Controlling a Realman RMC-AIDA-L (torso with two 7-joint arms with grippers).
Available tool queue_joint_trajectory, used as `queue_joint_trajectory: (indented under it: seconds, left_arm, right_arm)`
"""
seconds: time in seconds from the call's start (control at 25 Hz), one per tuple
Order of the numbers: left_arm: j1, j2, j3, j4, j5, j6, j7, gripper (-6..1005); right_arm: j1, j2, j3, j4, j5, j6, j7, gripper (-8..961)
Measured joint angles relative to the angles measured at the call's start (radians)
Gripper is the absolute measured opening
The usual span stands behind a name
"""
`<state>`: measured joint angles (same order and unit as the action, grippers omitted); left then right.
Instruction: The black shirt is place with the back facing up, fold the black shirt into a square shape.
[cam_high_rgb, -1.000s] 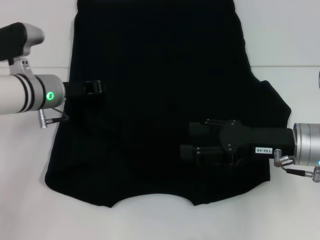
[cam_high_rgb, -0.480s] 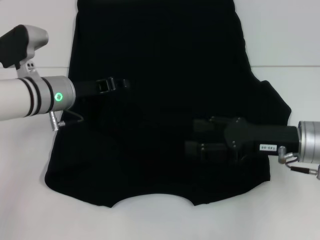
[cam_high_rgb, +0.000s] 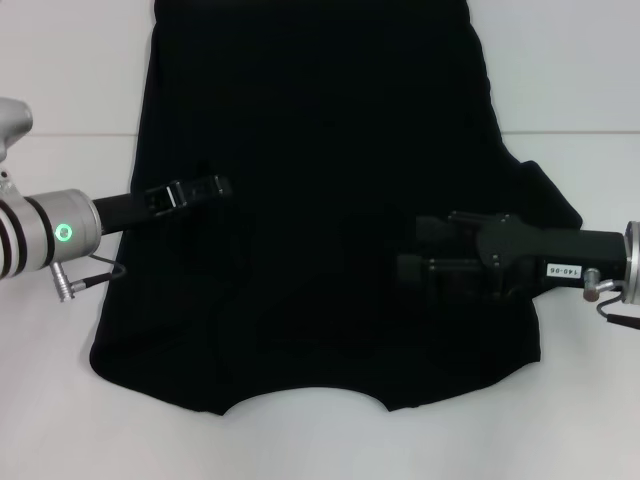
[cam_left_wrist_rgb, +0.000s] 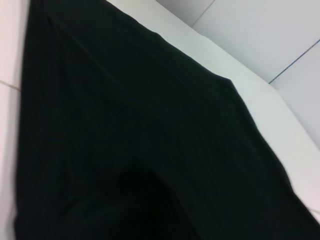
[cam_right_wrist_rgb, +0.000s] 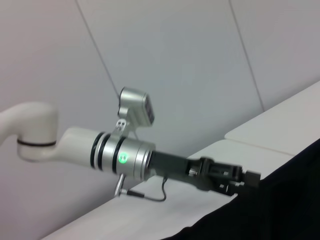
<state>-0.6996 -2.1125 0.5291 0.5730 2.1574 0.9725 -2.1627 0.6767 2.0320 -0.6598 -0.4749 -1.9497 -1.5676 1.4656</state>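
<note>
Item: 1 black shirt (cam_high_rgb: 320, 200), spread flat on the white counter (cam_high_rgb: 60, 80), curved neckline at the near edge, a sleeve bulging out on the right side. Left gripper (cam_high_rgb: 205, 186): over the shirt's left part, reaching in from the left edge; jaw state cannot be told against the dark cloth. Right gripper (cam_high_rgb: 410, 250): over the shirt's right part, just inside the sleeve; jaws open. Left wrist view: only the shirt's fabric (cam_left_wrist_rgb: 130, 140) with soft creases and a strip of counter (cam_left_wrist_rgb: 270, 105). Right wrist view: the left gripper (cam_right_wrist_rgb: 247, 180) side-on, low at the shirt's (cam_right_wrist_rgb: 280, 200) edge, a green light on its arm.
</note>
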Motion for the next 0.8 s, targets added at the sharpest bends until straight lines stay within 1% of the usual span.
queue_joint_trajectory:
  seconds: [0.08,0.2,0.24,0.28,0.36,0.44,0.48,0.56,0.6,0.68,0.76,0.8]
  left_arm:
    - [0.005,-0.008,0.005,-0.005,-0.006,-0.029,0.028,799]
    - [-0.001,-0.027,0.033,-0.015,-0.006,-0.072,0.055,863]
    - [-0.002,-0.028,0.046,-0.017,-0.006,-0.068,0.057,884]
    - [-0.007,-0.03,0.067,-0.019,-0.006,-0.05,0.058,905]
    - [-0.016,-0.03,0.087,-0.02,-0.006,0.001,0.057,906]
    - [-0.03,-0.03,0.091,-0.021,-0.007,0.06,0.058,906]
    - [-0.03,-0.03,0.091,-0.021,-0.007,0.06,0.058,906]
    - [-0.044,-0.028,0.09,-0.021,-0.019,0.148,0.06,907]
    - [-0.043,-0.023,0.087,-0.02,-0.037,0.214,0.062,907]
    - [-0.034,-0.018,0.083,-0.017,-0.054,0.277,0.066,908]
    - [-0.012,-0.014,0.078,-0.013,-0.071,0.331,0.079,908]
    - [0.003,-0.012,0.076,-0.013,-0.082,0.358,0.097,908]
  right_arm:
    - [-0.001,-0.001,0.01,0.0,0.0,0.0,0.001,880]
    - [-0.002,-0.004,0.014,-0.001,0.0,0.0,0.003,880]
    - [-0.002,-0.004,0.014,-0.001,0.0,0.0,0.005,880]
    - [-0.002,-0.005,0.014,-0.001,0.0,0.0,0.008,880]
    - [-0.002,-0.008,0.014,-0.001,0.0,0.0,0.01,880]
    - [-0.003,-0.009,0.015,-0.001,0.0,0.0,0.01,880]
    - [-0.004,-0.01,0.017,-0.001,0.0,-0.001,0.01,879]
    - [-0.006,-0.013,0.025,-0.003,0.0,-0.001,0.01,879]
    - [-0.009,-0.016,0.032,-0.006,0.0,-0.001,0.009,879]
    - [-0.017,-0.023,0.046,-0.018,0.0,-0.003,0.011,879]
    - [-0.032,-0.037,0.074,-0.042,0.0,-0.008,0.029,879]
    - [-0.032,-0.037,0.074,-0.042,0.0,-0.008,0.029,879]
